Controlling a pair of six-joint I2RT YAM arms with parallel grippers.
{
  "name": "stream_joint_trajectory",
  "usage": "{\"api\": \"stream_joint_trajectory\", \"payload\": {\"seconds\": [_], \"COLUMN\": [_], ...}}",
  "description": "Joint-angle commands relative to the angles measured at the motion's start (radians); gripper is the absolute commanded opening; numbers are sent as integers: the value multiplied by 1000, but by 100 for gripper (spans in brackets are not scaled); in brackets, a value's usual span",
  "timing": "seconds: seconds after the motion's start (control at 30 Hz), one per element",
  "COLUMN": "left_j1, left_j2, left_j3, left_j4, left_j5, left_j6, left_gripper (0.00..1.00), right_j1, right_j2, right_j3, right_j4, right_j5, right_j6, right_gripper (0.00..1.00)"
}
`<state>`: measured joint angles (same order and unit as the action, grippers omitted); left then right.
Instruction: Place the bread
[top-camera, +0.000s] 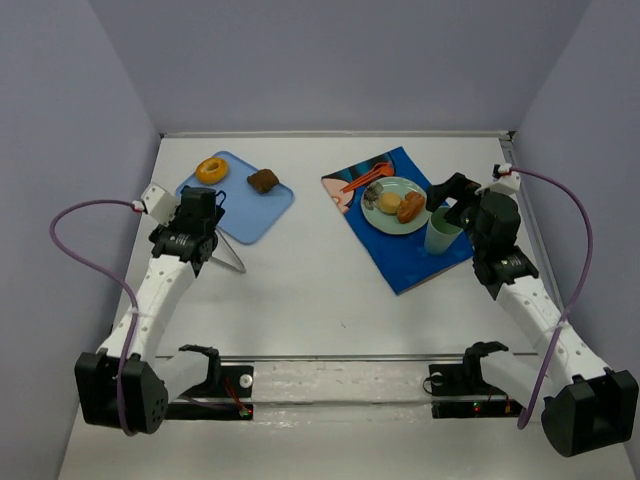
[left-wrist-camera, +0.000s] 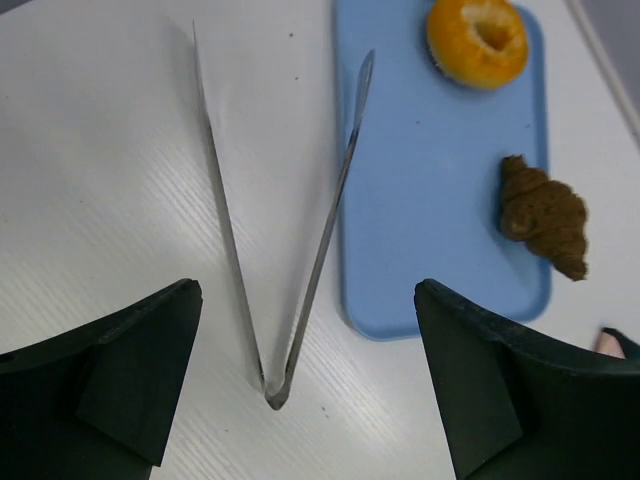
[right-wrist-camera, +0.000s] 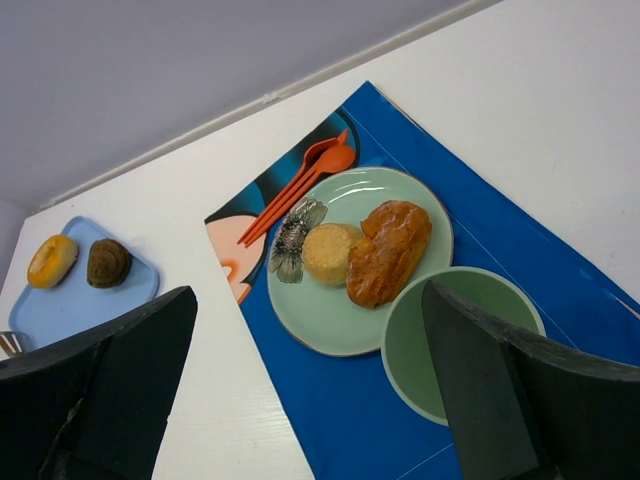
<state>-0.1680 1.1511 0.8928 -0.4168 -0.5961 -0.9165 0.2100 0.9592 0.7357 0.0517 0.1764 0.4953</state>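
A glazed golden bread (right-wrist-camera: 388, 250) lies on the pale green plate (right-wrist-camera: 330, 315) beside a round yellow muffin (right-wrist-camera: 330, 252). On the blue tray (left-wrist-camera: 430, 200) at the left sit an orange donut (left-wrist-camera: 478, 40) and a dark brown croissant (left-wrist-camera: 545, 215). Metal tongs (left-wrist-camera: 300, 300) lie spread on the table, one arm tip over the tray's edge. My left gripper (left-wrist-camera: 305, 290) hovers open well above the table, to the left of their hinged end, holding nothing. My right gripper (right-wrist-camera: 308, 292) hangs open over the plate and cup, also with nothing in it.
A green cup (top-camera: 441, 235) stands on the blue placemat (top-camera: 410, 262) right beside the plate, under my right gripper (top-camera: 447, 200). Orange utensils (top-camera: 365, 178) lie at the mat's far corner. Grey walls close in the table on three sides.
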Motion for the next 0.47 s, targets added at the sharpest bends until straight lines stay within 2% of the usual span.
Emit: {"api": "stream_joint_trajectory", "payload": {"seconds": [0.0, 0.17, 0.43], "left_j1": [2, 2, 2], "left_j2": [-154, -272, -309], "left_j3": [-40, -77, -83], "left_j4": [44, 98, 98], "left_j5": [-39, -21, -31], "left_j6": [-9, 16, 28], "left_gripper": [99, 99, 99], "right_j1": [0, 0, 0], "right_j2": [-45, -56, -62], "right_j3": [-2, -7, -18], "right_j4": [28, 30, 37], "right_j5": [34, 49, 52], "right_j6": [14, 20, 14], "right_gripper": [100, 100, 100]}}
